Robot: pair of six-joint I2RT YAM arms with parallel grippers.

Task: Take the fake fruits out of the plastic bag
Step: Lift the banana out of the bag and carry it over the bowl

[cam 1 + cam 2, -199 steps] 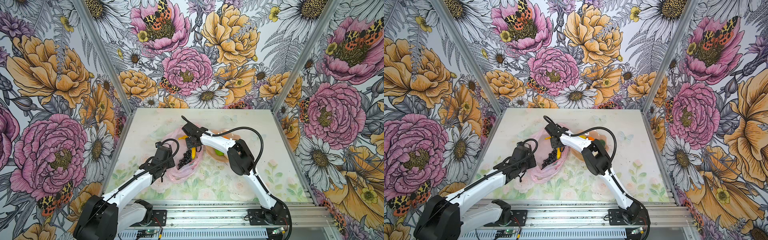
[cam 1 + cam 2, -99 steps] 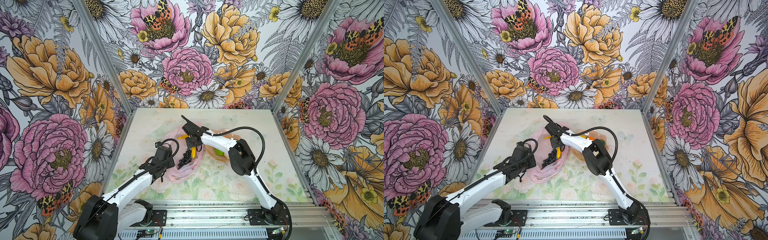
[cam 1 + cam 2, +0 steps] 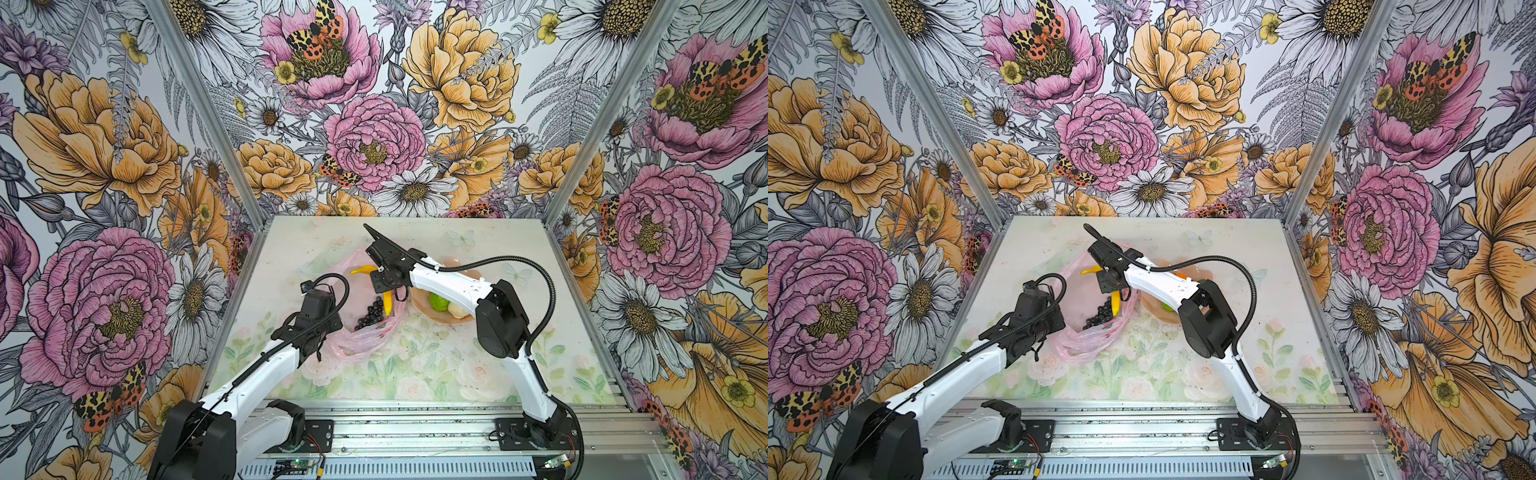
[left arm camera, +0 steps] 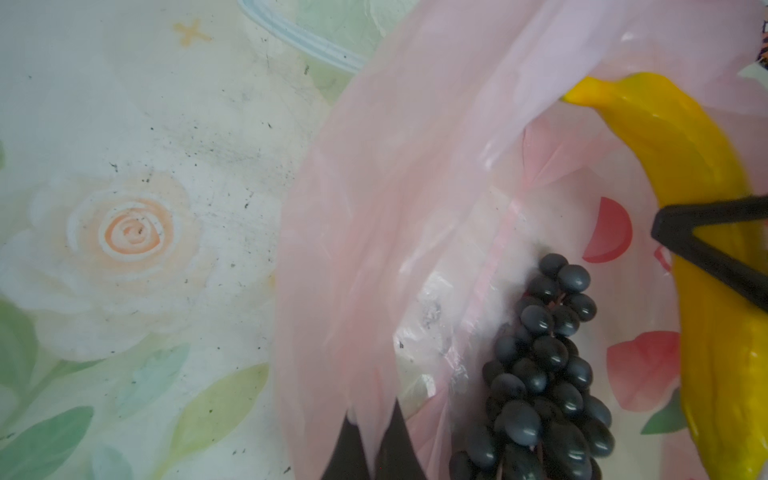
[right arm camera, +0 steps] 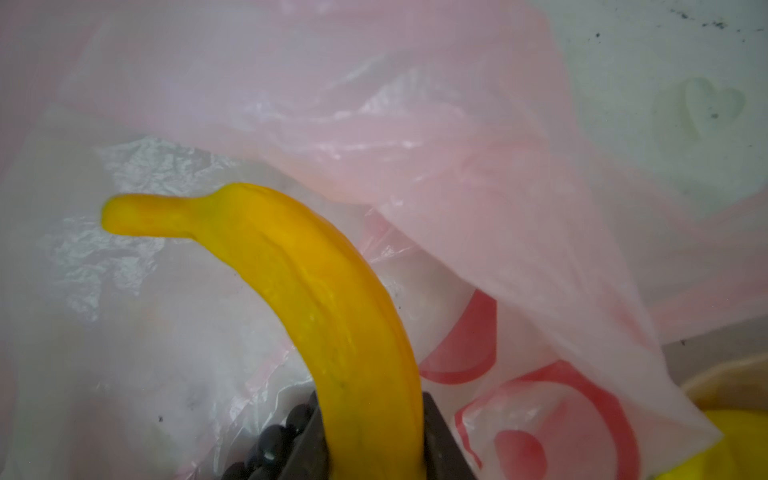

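Step in hand: extraction of the banana [image 5: 332, 299] from the plastic bag [image 4: 374, 187]. My right fingers [image 5: 438, 440] are closed part-way, one on each side of the banana's thick body. The stem end is free and points away from the wrist. My left fingers [image 4: 395, 444] are fully closed, pinching a fold of the bag's rim and holding the mouth open on that arm's side. The bag lies crumpled near the middle of the worktop [image 3: 415, 374], just beside a peach petal-edged bowl [image 3: 422, 303]. A dark grape bunch [image 4: 544, 365] lies inside the bag close to the banana; I cannot tell whether they touch. The bowl holds a lime [image 3: 439, 302] and a cream lumpy piece [image 3: 457, 310]. By my judgement the task is part done, with banana and grapes left in the bag. The next move calls for a lift clear of the film, then a carry toward the bowl, with the left pinch held so the bag does not rise. Risk: the loose film above the banana may snag it.
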